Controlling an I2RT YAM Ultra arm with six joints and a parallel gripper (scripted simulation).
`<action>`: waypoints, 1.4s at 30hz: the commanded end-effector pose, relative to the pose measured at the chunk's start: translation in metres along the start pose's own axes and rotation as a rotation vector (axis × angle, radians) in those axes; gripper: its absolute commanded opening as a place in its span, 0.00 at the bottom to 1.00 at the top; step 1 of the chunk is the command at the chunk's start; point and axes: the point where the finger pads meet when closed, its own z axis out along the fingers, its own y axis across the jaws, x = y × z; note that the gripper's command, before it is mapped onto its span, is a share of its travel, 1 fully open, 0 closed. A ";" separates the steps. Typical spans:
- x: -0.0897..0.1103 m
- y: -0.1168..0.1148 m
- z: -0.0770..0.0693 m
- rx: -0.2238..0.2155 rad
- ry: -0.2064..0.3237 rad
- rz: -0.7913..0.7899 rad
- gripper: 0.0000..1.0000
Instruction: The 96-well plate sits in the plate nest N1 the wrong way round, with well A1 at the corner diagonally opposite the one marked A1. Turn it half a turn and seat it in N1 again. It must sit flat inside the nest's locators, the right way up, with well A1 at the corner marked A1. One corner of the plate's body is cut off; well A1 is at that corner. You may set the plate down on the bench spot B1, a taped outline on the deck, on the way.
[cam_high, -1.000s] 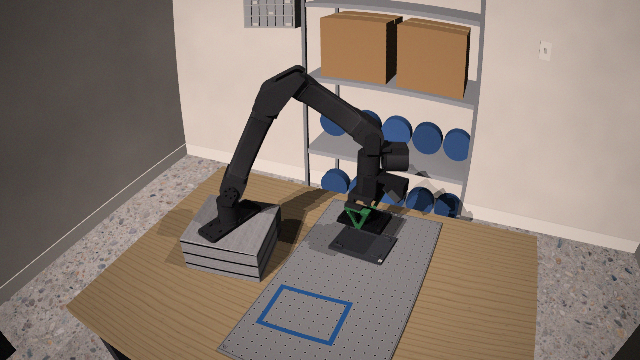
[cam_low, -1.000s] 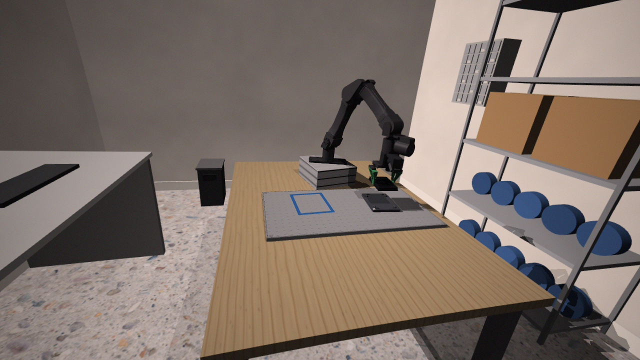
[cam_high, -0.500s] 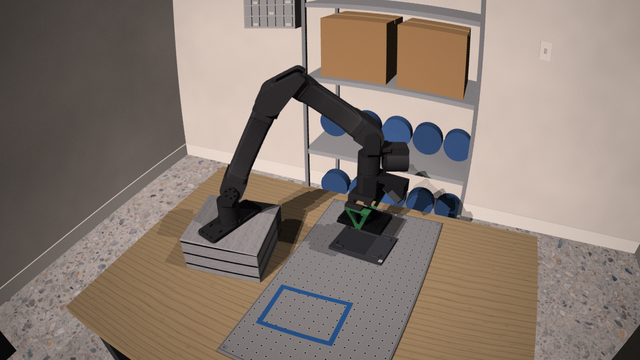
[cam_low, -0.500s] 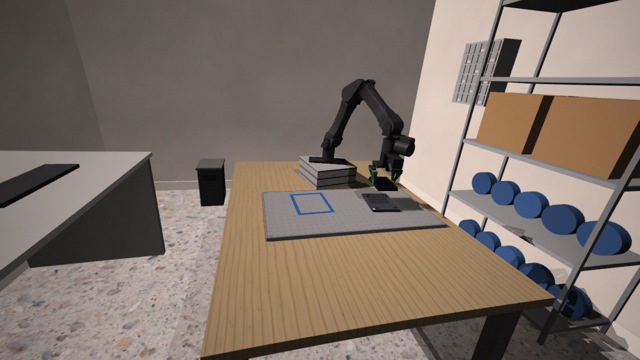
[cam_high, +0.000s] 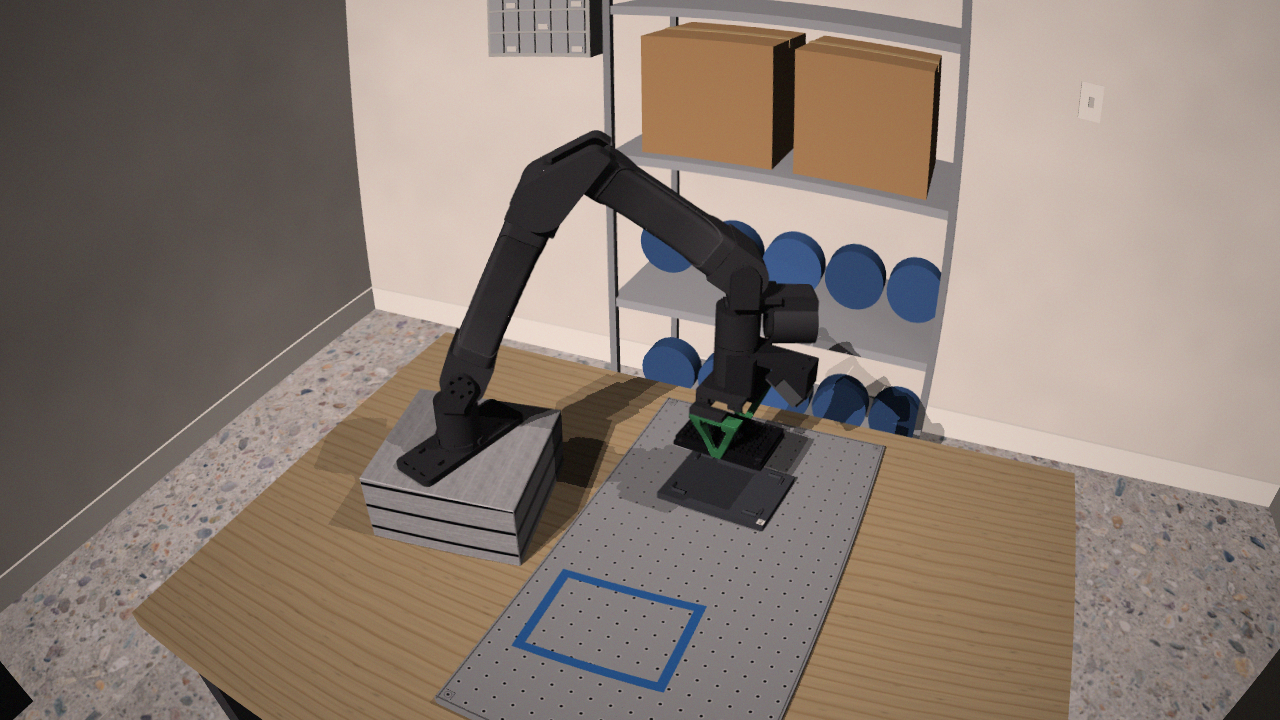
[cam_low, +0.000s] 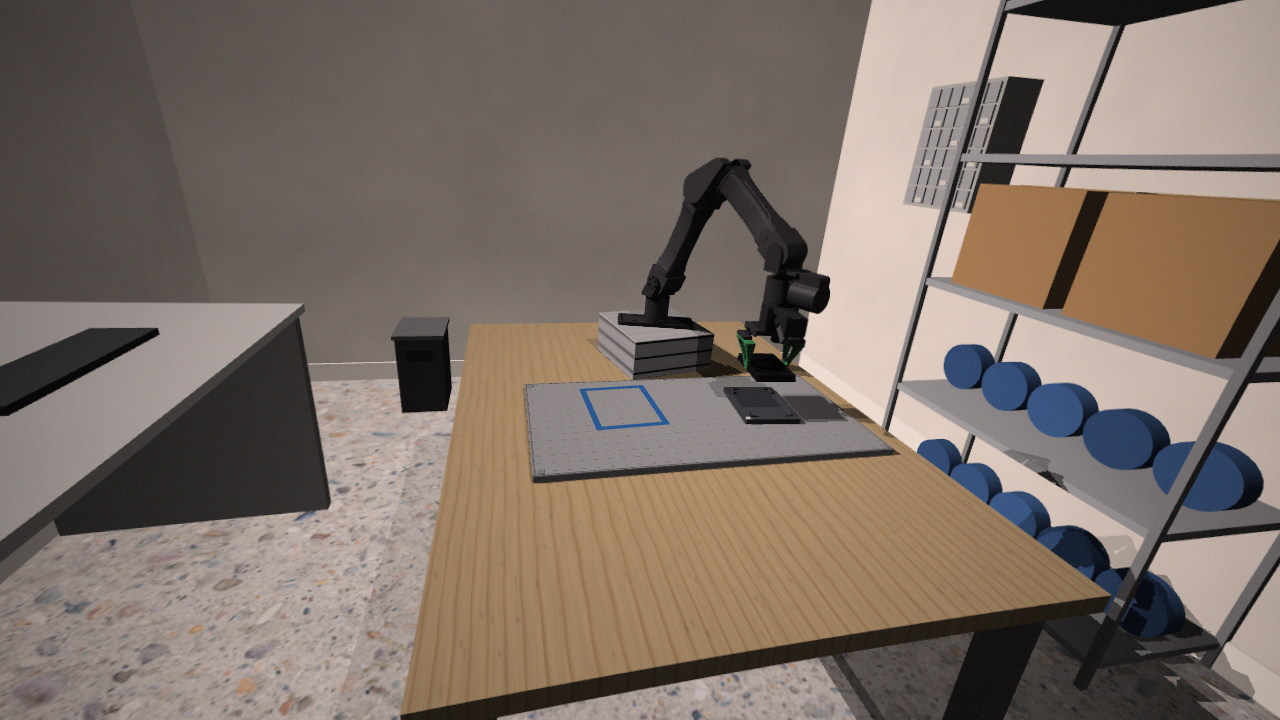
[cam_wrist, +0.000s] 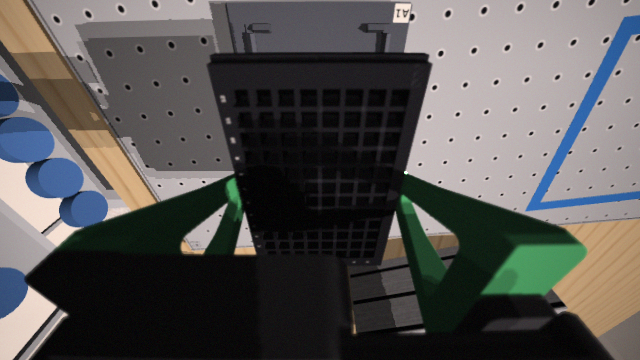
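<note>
Green-fingered gripper (cam_wrist: 320, 200) clamped on long sides of black gridded well plate (cam_wrist: 320, 140), held up. Long way points at dark flat nest (cam_high: 726, 490), just ahead.

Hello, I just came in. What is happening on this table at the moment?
A single black robot arm is handling a black 96-well plate. Its gripper, with green jaws, is shut on the plate's two long sides and holds it in the air, lifted out of the dark plate nest, which lies empty below. The blue taped outline on the deck has nothing in it.
</note>
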 end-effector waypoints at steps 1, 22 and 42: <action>-0.004 0.001 -0.007 -0.009 -0.023 0.001 0.00; -0.003 -0.049 -0.005 -0.001 -0.024 -0.499 0.00; -0.001 -0.106 -0.002 0.002 -0.024 -0.599 0.00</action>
